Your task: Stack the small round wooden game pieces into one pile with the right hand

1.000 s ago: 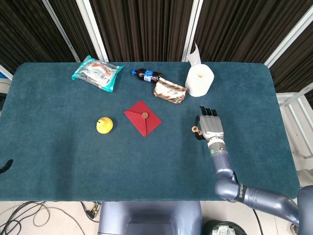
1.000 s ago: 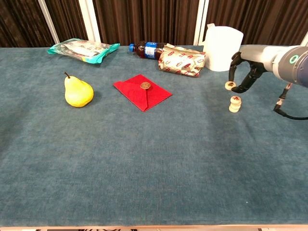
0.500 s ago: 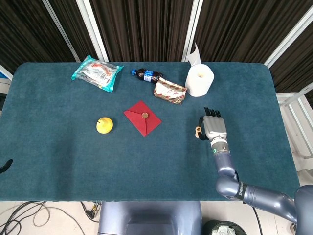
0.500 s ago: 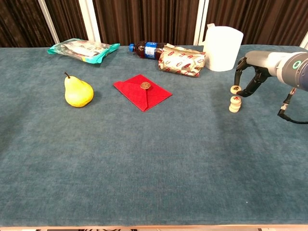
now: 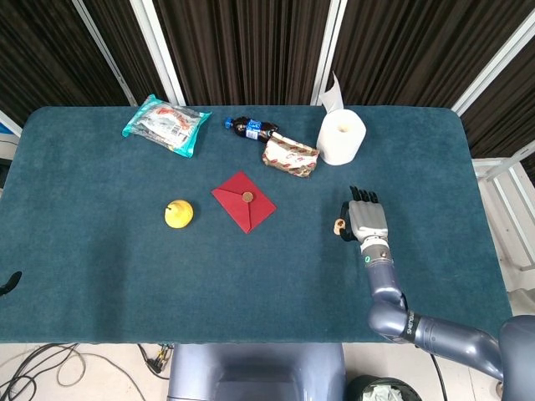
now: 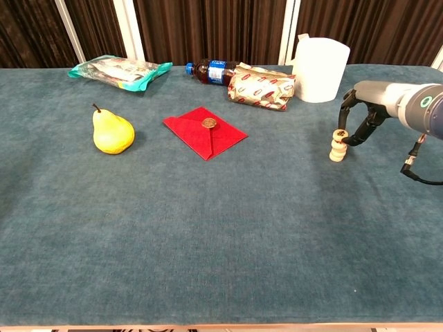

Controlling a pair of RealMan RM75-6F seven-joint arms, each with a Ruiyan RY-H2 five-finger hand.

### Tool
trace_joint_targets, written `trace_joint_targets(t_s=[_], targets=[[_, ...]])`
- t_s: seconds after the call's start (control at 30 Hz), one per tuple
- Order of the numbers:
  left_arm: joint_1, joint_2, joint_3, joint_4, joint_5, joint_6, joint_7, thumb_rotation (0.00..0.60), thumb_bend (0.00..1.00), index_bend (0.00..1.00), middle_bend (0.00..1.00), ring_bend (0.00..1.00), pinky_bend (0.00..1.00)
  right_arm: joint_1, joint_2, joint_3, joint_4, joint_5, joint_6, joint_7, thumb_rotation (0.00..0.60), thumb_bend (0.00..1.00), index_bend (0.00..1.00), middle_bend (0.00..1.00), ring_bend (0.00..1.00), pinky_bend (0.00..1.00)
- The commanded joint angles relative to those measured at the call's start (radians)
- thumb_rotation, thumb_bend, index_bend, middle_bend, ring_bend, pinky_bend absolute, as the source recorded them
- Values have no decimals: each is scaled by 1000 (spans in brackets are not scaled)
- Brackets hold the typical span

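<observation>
Now | right hand (image 6: 360, 116) at frame right | fingers (image 6: 344, 119) pinched top piece (image 6: 339, 133) on pile (image 6: 338, 146) | rested on table (image 6: 208, 221) | left hand barely in view

Pile (image 6: 338, 145): on the table (image 6: 208, 228), right side, under the right hand (image 6: 360, 117).
Envelope (image 6: 205, 131): mid-table, a wax seal on it.
Pear (image 6: 111, 131): left of envelope.
Far edge (left to right): packet (image 6: 120, 71), bottle (image 6: 211, 71), wrapped snack (image 6: 261, 87), paper roll (image 6: 320, 60).
</observation>
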Motion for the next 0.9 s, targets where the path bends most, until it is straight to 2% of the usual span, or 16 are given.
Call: trace_joint_targets(t_s=[0.03,0.9], targets=[[0,0,0,0,0,0,1,600,164,110,0,0,0,0,0,-3,2,1,-1,2,600,427,518,0,0,0],[0,-1,-1,-1,-2,0,4,600,164,110,0,0,0,7,-6,-20,8,-4,2,23,600,427,485,0,0,0]])
